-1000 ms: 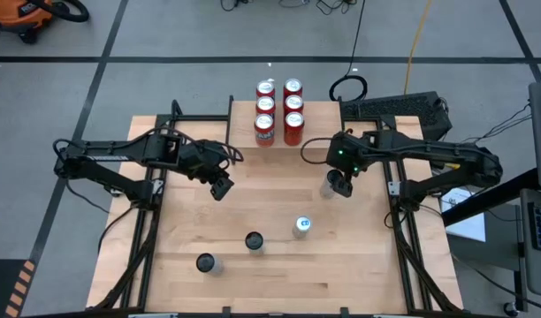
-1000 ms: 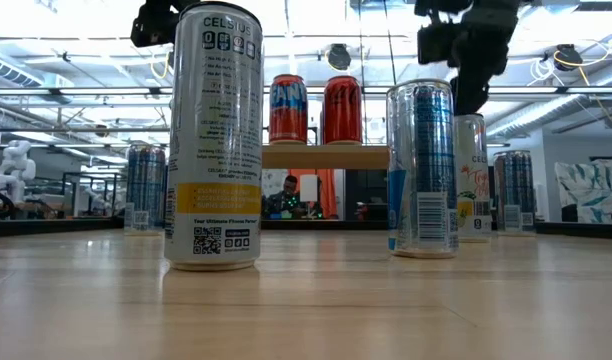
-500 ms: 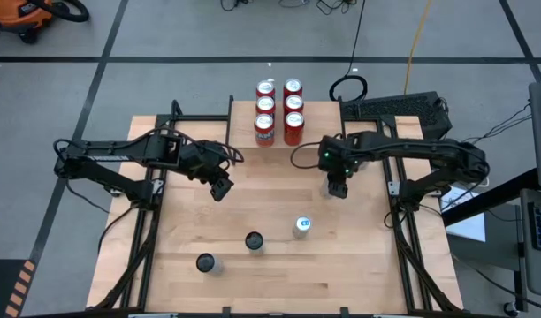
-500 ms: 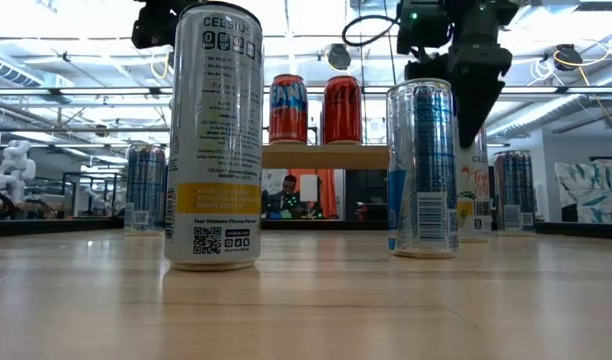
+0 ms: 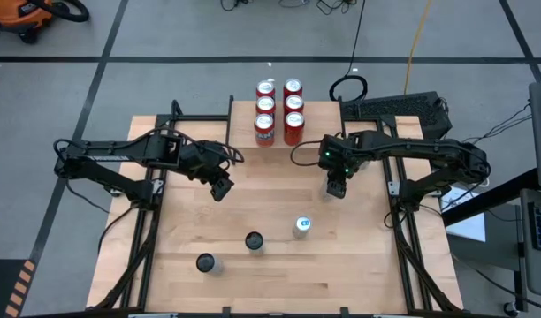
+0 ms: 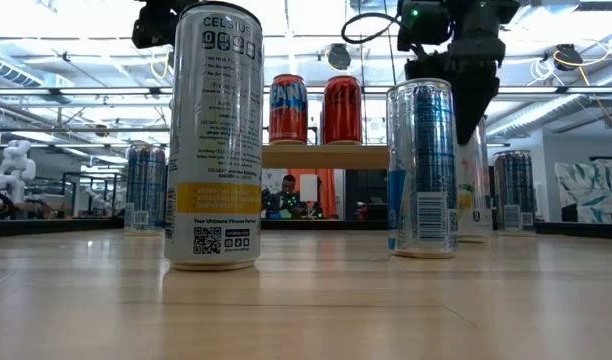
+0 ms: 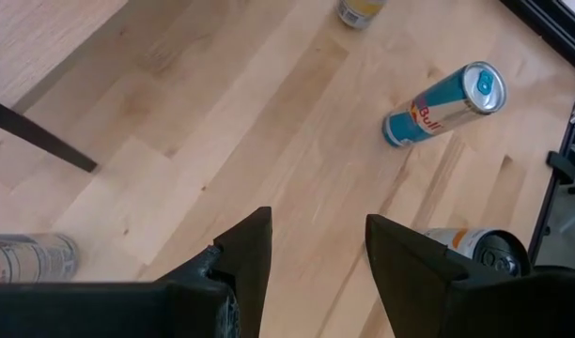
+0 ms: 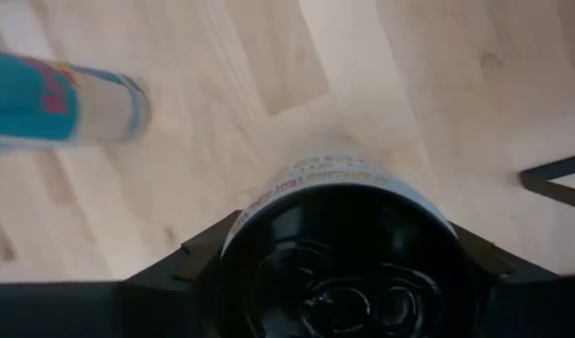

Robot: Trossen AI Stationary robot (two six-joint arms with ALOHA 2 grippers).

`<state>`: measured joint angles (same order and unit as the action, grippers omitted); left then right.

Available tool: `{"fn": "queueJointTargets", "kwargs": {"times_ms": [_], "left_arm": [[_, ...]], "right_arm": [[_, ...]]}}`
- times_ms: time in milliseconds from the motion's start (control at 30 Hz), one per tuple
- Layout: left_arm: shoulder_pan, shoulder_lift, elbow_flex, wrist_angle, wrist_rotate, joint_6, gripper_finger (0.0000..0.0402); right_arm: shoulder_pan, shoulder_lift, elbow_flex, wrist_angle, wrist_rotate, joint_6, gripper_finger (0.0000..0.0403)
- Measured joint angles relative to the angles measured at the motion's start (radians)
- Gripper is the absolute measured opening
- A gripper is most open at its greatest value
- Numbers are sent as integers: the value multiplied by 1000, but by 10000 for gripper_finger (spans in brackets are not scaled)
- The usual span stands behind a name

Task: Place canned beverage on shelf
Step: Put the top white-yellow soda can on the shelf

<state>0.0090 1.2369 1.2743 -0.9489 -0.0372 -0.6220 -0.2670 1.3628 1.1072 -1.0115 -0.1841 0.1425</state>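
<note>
Wooden table [image 5: 191, 221]: shelf [image 5: 244, 110] with six cans [image 5: 278, 112]; at least five cans [image 5: 254, 241] upright.

Right pincer [image 5: 335, 187] now over can [image 8: 339, 188].

Red cans [image 5: 279, 110] top the light-wood shelf [image 6: 326, 157]; a blue-and-silver can [image 7: 443, 103] stands apart.

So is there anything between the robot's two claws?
No, just bare wood. From above, the table shows nothing between the left gripper, hanging open, and the right gripper, which sits over a can.
</note>
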Motion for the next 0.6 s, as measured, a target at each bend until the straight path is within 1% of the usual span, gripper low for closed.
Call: {"fn": "queueJointTargets", "kwargs": {"times_ms": [167, 233, 333, 500, 600], "left_arm": [[0, 0, 0, 9, -19, 1, 176], [0, 0, -1, 34, -23, 11, 176], [-5, 0, -1, 96, -24, 44, 176], [-5, 0, -1, 245, -24, 119, 176], [-5, 0, -1, 338, -24, 170, 186]], "right_arm": [[1, -8, 59, -13, -54, 100, 237], [1, -8, 98, -33, -55, 157, 238], [1, -11, 164, -47, -56, 257, 239], [4, -11, 267, -50, -55, 406, 239], [15, -11, 322, -49, -55, 466, 239]]}}
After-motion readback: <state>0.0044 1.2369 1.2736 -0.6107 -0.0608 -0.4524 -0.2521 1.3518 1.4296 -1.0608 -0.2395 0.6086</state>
